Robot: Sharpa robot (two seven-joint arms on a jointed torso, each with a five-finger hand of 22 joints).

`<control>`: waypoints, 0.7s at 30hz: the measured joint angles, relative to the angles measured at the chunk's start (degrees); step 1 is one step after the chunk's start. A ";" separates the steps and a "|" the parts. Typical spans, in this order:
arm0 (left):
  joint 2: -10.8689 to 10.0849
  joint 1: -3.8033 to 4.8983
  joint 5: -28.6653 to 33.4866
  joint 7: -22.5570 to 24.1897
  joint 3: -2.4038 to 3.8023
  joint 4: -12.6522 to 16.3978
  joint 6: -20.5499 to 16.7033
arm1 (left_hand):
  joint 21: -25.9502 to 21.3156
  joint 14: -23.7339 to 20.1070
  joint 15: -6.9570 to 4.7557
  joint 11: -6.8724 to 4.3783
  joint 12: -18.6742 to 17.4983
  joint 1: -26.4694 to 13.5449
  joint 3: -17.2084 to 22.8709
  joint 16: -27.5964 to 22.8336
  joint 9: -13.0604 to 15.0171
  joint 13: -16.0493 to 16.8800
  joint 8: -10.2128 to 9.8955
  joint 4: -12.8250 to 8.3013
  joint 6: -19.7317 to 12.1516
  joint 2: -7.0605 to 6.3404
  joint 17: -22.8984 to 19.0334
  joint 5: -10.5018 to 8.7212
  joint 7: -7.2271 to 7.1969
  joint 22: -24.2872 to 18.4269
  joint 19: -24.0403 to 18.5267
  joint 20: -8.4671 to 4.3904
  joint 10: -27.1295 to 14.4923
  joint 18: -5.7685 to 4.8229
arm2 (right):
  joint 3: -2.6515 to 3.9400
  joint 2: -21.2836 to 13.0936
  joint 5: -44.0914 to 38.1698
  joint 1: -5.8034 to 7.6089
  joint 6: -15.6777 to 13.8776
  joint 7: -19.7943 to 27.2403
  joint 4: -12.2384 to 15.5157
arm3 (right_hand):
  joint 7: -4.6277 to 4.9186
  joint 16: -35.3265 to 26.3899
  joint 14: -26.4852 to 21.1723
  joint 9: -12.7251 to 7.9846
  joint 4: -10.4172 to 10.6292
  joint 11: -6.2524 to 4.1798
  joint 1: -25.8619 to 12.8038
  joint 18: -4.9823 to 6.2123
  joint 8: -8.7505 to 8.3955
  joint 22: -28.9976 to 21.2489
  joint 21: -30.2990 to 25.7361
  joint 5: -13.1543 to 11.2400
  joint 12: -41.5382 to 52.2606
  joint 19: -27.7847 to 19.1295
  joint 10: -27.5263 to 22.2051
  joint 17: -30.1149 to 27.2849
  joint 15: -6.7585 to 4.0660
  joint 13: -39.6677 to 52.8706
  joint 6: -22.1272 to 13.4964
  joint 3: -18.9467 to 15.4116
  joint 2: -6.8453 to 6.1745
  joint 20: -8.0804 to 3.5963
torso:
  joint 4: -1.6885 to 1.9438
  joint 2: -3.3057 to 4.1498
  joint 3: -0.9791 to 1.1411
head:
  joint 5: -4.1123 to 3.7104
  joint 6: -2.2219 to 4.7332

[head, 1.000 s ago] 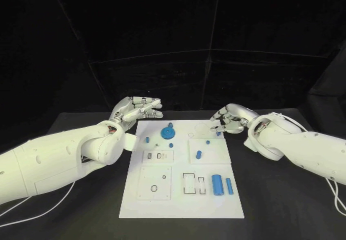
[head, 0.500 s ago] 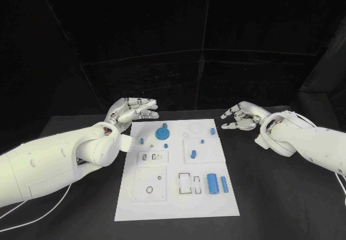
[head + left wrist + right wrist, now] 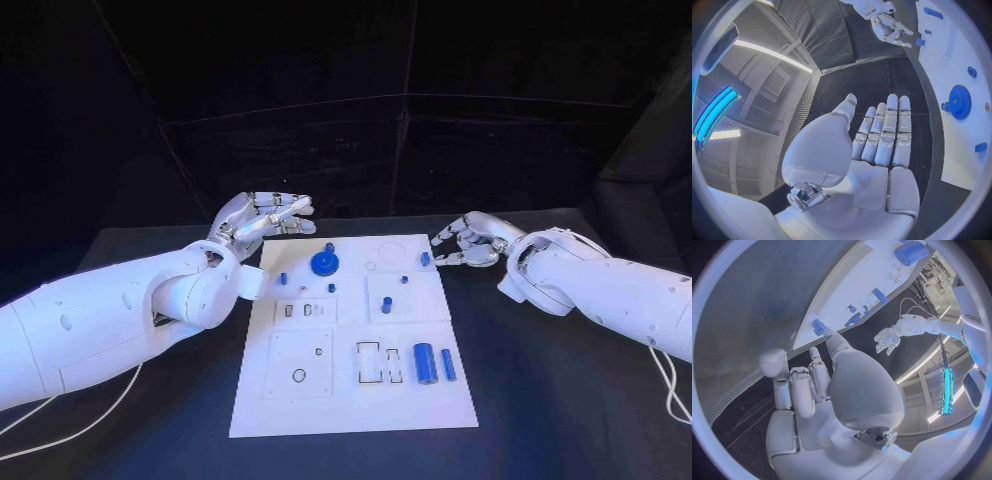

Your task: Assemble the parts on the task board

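Observation:
The white task board (image 3: 353, 395) lies in the middle of the black table. On it a blue gear (image 3: 326, 263) sits at the far end, with a thick blue cylinder (image 3: 424, 364) and a thin blue pin (image 3: 449, 364) nearer me. My left hand (image 3: 267, 218) hovers off the board's far left corner, flat and holding nothing; its palm (image 3: 879, 145) faces the gear (image 3: 959, 101). My right hand (image 3: 464, 243) is at the far right edge with fingers loosely curled. Its fingertips are close to a small blue part (image 3: 426, 259) and grip nothing (image 3: 823, 385).
Several small blue pieces (image 3: 388, 306) stand around the board's middle, along with white recessed blocks (image 3: 309, 366) and slots (image 3: 381, 362). Black table stretches to either side of the board. A white cable (image 3: 58, 415) trails under the left arm.
The right hand swung out to the right, away from the board's far edge, then came back close to the small blue part. The left hand has barely moved.

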 measured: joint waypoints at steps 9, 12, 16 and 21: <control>0.03 -0.01 0.00 -0.01 0.00 -0.16 0.07 | 0.00 0.00 0.00 0.00 0.00 0.00 0.00 0.00 0.00 0.00 0.00 0.00 0.00 0.00 -0.01 0.00 0.00 0.00 0.00 0.00 0.00 0.00 | 0.02 0.99 -0.57 -0.51 0.87 0.30 -1.10 | 0.00 0.00 0.00 0.00 -0.16 0.00 0.23 0.00 0.00 -0.05 0.00 0.00 0.00 0.00 0.00 0.00 0.00 0.00 0.00 0.16 0.23 0.00 | 0.03 -0.03 -0.02 | 0.10 -0.20; 0.05 -0.01 0.00 -0.01 0.00 -0.21 0.08 | 0.00 0.00 0.00 0.00 0.00 0.00 0.00 0.00 0.00 0.00 0.00 0.00 0.00 0.00 -0.01 0.00 0.00 0.00 0.00 0.00 0.00 0.00 | 0.03 1.31 -0.73 -0.60 0.99 0.34 -1.28 | 0.00 0.00 0.00 0.01 -0.31 0.00 0.23 0.00 0.01 -0.05 0.00 0.00 0.00 0.00 0.00 0.00 0.00 0.00 0.00 0.31 0.23 0.00 | -0.03 -0.04 0.01 | 0.14 -0.21; 0.12 -0.01 0.00 -0.01 0.00 -0.26 0.10 | 0.00 0.00 0.00 0.00 0.00 0.00 0.00 0.00 0.00 0.01 0.00 0.00 0.00 0.00 -0.01 0.00 0.00 0.01 0.00 0.00 0.00 0.00 | 0.03 1.98 -0.96 -0.67 1.04 0.34 -1.88 | 0.00 0.00 0.00 0.00 -0.31 0.00 0.45 0.00 0.01 0.01 0.00 -0.03 0.00 0.00 0.00 0.00 0.00 0.00 0.00 0.31 0.46 0.00 | -0.03 -0.05 0.02 | 0.14 -0.21; 0.20 -0.01 0.00 -0.02 0.00 -0.32 0.12 | 0.00 0.00 0.00 0.00 0.00 0.00 0.00 0.00 0.00 0.01 0.00 0.00 0.00 0.00 0.04 0.00 0.00 0.01 0.00 0.00 0.00 0.00 | 0.02 2.87 -1.15 -0.71 1.04 0.26 -2.80 | 0.00 0.00 0.00 0.01 -0.46 0.00 0.56 0.00 0.01 0.08 0.00 -0.69 0.01 0.00 0.00 -0.01 0.00 0.00 0.00 0.47 0.94 0.00 | -0.03 -0.05 0.05 | 0.05 -0.20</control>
